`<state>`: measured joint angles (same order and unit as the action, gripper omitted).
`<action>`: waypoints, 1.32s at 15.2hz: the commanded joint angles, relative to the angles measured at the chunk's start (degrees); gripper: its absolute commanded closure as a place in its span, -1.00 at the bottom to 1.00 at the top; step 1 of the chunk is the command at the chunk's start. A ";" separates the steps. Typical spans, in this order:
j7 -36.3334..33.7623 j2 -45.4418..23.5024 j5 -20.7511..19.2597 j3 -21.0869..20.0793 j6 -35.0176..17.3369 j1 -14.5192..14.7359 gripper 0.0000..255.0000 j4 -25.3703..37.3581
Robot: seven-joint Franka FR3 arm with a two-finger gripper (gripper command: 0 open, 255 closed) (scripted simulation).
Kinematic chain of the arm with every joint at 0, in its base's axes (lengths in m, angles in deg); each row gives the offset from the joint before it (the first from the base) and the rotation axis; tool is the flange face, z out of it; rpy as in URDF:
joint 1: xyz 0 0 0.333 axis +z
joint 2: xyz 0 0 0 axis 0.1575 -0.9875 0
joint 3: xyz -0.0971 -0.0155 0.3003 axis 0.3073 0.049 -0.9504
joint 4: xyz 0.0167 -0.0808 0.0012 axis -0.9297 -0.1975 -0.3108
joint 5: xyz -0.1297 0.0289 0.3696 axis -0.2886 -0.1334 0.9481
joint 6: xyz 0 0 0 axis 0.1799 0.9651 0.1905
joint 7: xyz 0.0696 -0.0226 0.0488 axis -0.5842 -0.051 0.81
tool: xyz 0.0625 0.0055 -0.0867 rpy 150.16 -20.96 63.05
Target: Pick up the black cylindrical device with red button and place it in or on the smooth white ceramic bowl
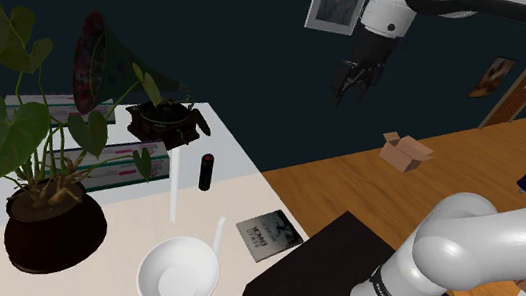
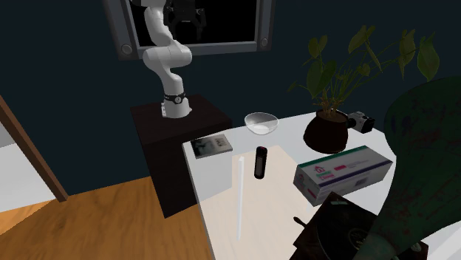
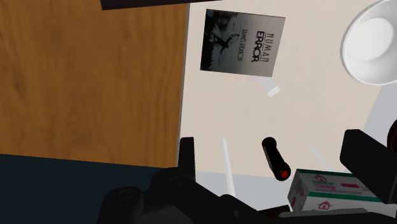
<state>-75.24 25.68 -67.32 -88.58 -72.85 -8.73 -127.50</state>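
In the shoulder view the black gripper (image 1: 356,81) hangs high over the wooden floor (image 1: 428,189), well apart from the white table (image 1: 132,229) and to the shoulder view's right of it; how wide its fingers stand I cannot tell here. The black cylindrical device (image 1: 205,171) stands upright on the table, near the right end of a white carton (image 1: 114,162). The white bowl (image 1: 177,276) sits at the table's near edge, with a grey book (image 1: 269,235) to its right and a potted plant (image 1: 42,224) to its left. In the second exterior view the gripper (image 2: 188,16) is far off at the top, above the dark stand (image 2: 185,148). The device (image 2: 260,162) is upright mid-table, between the bowl (image 2: 261,122) beyond it and the carton (image 2: 341,173) at the second exterior view's right, while the book (image 2: 211,145) lies at the table's edge by the stand. In the wrist view the gripper (image 3: 271,143) has its two fingers (image 3: 186,156) spread wide with nothing clasped; far below them the device (image 3: 275,159) shows its red button (image 3: 283,173), just beside the carton (image 3: 331,191), well apart from the bowl (image 3: 375,41) and the book (image 3: 242,43)
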 commanded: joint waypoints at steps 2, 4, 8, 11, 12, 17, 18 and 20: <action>-0.33 -1.37 0.19 -0.30 -1.73 0.13 -1.00 -0.49; -0.97 -4.29 0.53 -0.89 -5.15 0.38 -1.00 -1.24; -2.22 -10.85 1.05 -2.11 -11.80 0.81 -1.00 -1.84; -3.17 -16.30 1.25 -3.02 -16.52 1.07 -1.00 -1.48; -3.49 -18.21 1.27 -3.32 -18.03 1.15 -1.00 -1.20; -5.19 -28.23 0.99 -4.76 -24.91 1.50 -1.00 1.30; -5.55 -30.32 0.85 -5.03 -26.14 1.56 -1.00 2.03; -6.31 -34.55 0.48 -5.54 -28.43 1.70 -1.00 3.70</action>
<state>-81.07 -6.57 -66.66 -93.79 -99.92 -7.14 -124.62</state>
